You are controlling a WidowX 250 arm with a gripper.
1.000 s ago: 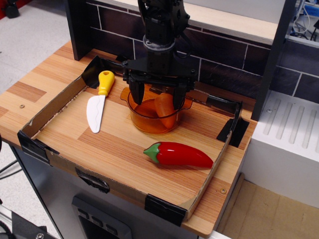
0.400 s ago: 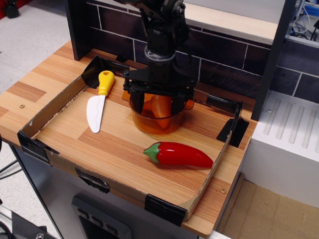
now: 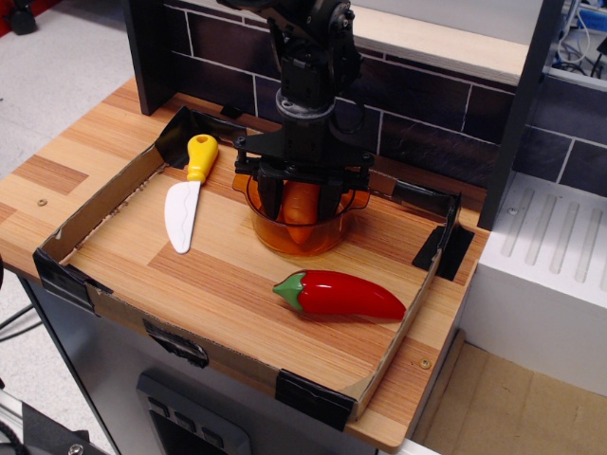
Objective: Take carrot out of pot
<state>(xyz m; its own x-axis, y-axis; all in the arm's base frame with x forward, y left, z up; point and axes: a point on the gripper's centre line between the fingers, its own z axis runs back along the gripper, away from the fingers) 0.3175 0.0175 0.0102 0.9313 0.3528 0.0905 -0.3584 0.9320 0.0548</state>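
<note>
Reaching down, gripper astride carrot

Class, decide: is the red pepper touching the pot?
Apart. The only camera view shows bare wooden board between the red pepper and the pot.

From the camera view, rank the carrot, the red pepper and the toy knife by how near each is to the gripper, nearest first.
1. The carrot: standing in the pot, right between the jaws of the gripper.
2. The red pepper: lying on the board in front of the pot, toward the camera.
3. The toy knife: off to the image left; about as far as the pepper, so too close to call.
</note>
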